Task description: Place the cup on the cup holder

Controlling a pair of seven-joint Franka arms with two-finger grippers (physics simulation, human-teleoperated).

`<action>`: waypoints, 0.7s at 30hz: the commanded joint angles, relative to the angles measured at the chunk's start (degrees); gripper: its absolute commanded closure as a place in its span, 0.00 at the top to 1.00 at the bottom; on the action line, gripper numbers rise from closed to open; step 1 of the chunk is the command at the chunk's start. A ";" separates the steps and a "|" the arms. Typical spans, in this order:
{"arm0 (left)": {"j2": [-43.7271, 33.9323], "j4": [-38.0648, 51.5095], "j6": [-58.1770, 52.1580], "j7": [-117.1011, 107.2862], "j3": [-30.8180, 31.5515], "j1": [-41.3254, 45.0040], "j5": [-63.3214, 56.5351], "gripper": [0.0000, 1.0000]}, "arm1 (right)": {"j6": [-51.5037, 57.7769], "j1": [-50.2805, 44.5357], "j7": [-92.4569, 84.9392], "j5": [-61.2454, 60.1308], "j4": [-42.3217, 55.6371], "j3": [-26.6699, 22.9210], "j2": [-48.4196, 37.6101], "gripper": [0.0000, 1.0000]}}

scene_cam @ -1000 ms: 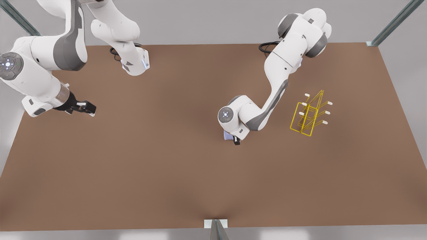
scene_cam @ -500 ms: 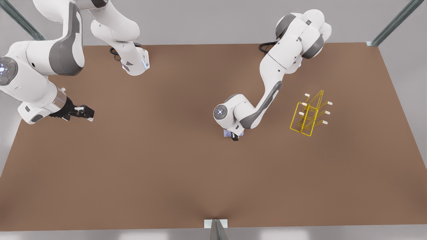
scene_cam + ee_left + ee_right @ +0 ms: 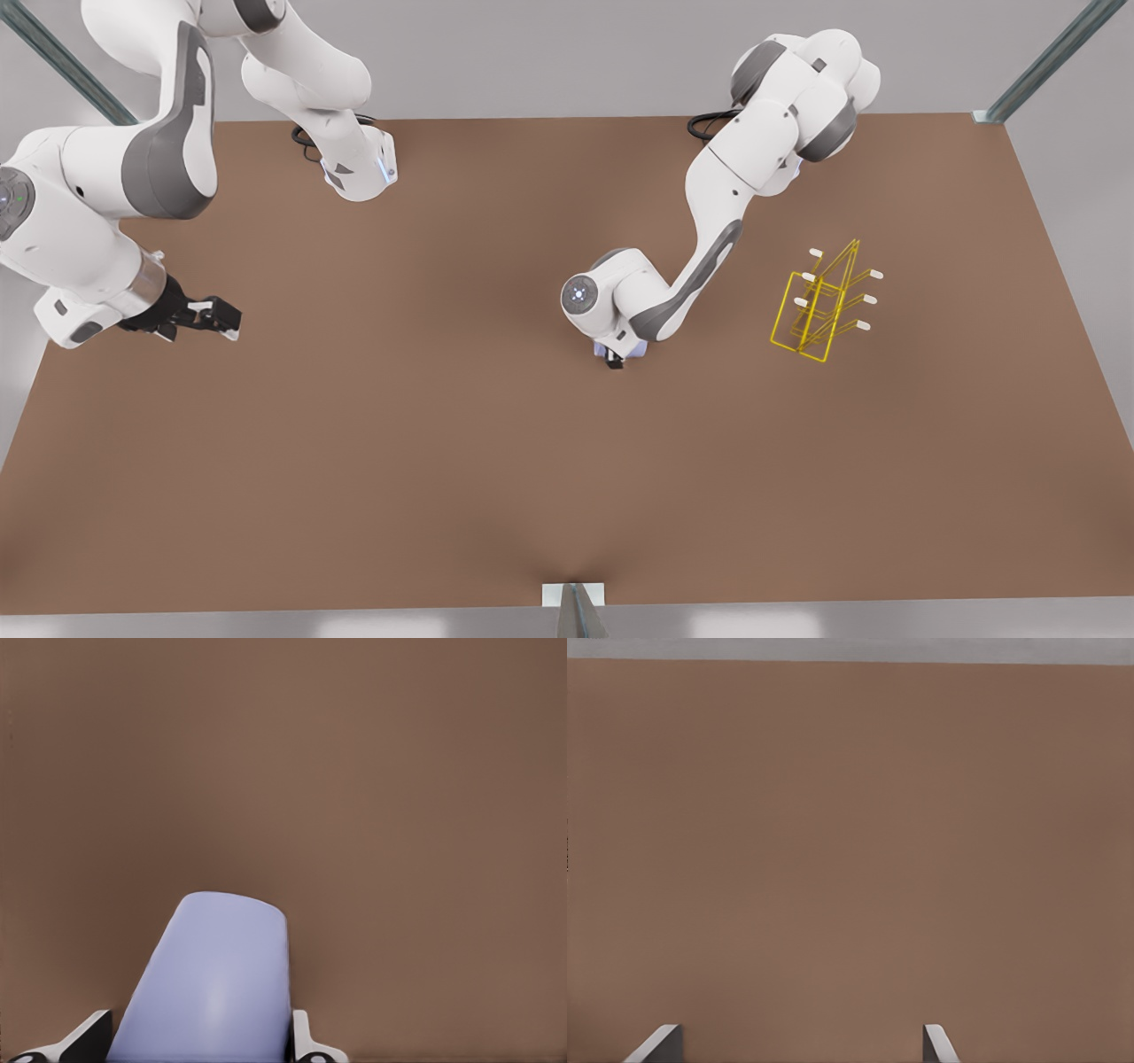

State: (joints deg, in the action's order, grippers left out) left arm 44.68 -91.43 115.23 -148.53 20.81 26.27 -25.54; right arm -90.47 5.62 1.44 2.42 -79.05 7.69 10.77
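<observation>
- Near the middle of the brown table [image 3: 399,461], we see the left gripper [image 3: 614,359] pointing down under its bent white arm, with a sliver of the lavender-blue cup [image 3: 603,354] showing at its fingers.
- From the left wrist view, the cup [image 3: 211,983] sits between the two fingertips [image 3: 306,1047], one at each side of its wall — the left gripper [image 3: 199,1050] is clamped on the cup.
- We cannot tell from these views whether the cup rests on the table or hangs just above it.
- Toward the front view's right, the yellow wire cup holder [image 3: 824,306] stands upright on the table, well apart from the cup, its white-tipped pegs slanting outward.
- At the front view's left edge, the right gripper [image 3: 217,316] waits over the table, far from both cup and holder.
- From the right wrist view, its fingertips [image 3: 660,1043] stand wide apart with bare table between them — the right gripper [image 3: 799,1045] is spread and holds nothing.
</observation>
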 commanded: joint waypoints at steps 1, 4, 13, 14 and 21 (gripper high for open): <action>-0.12 0.03 -0.62 6.06 0.11 -0.08 0.23 0.99 | -3.13 0.26 -1.79 0.04 0.04 0.04 0.65 1.00; -0.03 0.03 -0.53 8.16 0.11 -0.08 0.23 0.99 | -3.22 -0.17 -1.44 0.13 0.13 -0.04 0.65 1.00; -0.11 -2.52 0.34 15.99 4.32 -3.51 0.58 0.99 | -3.13 0.35 -1.61 0.13 0.04 -0.40 0.83 1.00; -0.11 -2.52 0.26 17.31 5.11 -4.29 0.58 0.88 | -3.13 0.18 -1.61 0.22 0.04 -0.40 0.83 1.00; -1.43 -1.82 -7.65 23.72 21.36 -19.49 0.93 0.80 | -3.04 0.27 -1.52 0.22 0.04 -0.40 0.83 1.00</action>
State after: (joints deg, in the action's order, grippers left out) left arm 43.57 -93.44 112.73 -136.46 38.55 10.16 -24.61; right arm -93.50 5.86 0.37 2.66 -79.02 7.28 11.66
